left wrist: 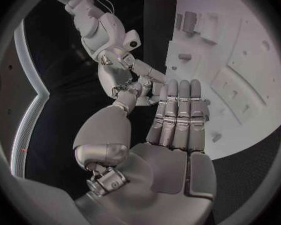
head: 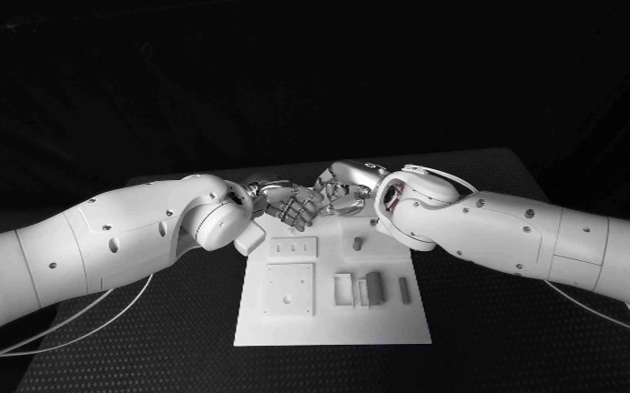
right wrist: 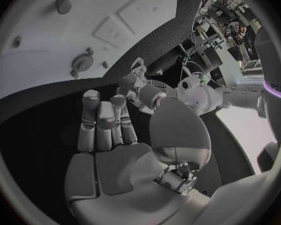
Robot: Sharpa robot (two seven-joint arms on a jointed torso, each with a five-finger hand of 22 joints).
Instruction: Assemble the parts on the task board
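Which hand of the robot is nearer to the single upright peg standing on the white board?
Right. The right hand hovers over the task board's far edge, just beyond the peg. The left hand is beside it, farther toward the board's left.

Both arms wore smooth white shells dotted with small dark screw holes; thin pale cables looped beneath the left arm (head: 92,247) and right arm (head: 525,234). The left hand (left wrist: 159,135) and right hand (right wrist: 122,150) were silver, with segmented fingers and rounded metallic thumbs
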